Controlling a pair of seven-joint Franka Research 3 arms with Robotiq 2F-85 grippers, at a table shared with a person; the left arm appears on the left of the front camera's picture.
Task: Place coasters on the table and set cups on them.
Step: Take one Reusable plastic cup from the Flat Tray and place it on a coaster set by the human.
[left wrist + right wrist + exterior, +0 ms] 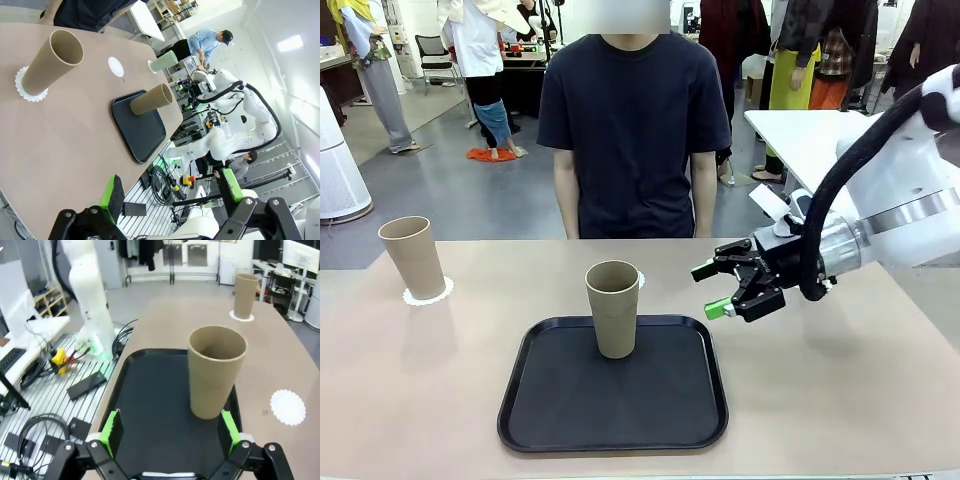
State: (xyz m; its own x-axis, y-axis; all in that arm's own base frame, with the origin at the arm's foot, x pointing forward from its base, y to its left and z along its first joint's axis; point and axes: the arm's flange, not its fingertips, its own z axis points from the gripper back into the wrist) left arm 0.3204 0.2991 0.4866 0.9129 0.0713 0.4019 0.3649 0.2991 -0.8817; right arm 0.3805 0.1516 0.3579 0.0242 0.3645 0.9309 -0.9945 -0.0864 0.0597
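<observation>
Subject: tan cup (614, 310), upright on the black tray (570, 400), straight ahead of the right pincer (712, 290), near but not touching. It looks light, thin-walled and matte, so it should grip well but could dent or tip if squeezed hard. Best hold is at mid-wall, one finger on either side.

Right pincer is spread and empty. A bare coaster (287, 406) lies on the worktop (840, 400), beside the pincer's line of reach and just off the tray. Left pincer (171, 189) is also spread and empty.
</observation>
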